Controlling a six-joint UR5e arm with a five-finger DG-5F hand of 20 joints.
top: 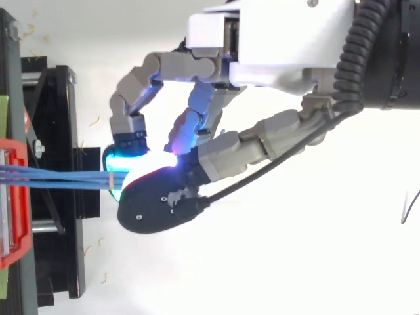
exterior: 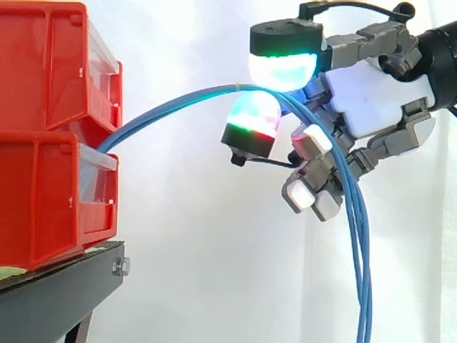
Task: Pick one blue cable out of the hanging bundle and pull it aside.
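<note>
Side view: robot hand (exterior: 378, 100) pinches thin blue cables (exterior: 178, 102), arched from red bin (exterior: 43, 200).

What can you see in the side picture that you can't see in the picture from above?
From the side: two red bins stacked one on the other. The blue cables arch up from the bins' front to the hand, then hang down past its fingers.

From above: the cables look like straight lines lying side by side, running from the bin's edge to the hand, with no arch or drop to tell.

In both: the hand's glowing pads pinch the cables between them, and a black stand carries the bins.
</note>
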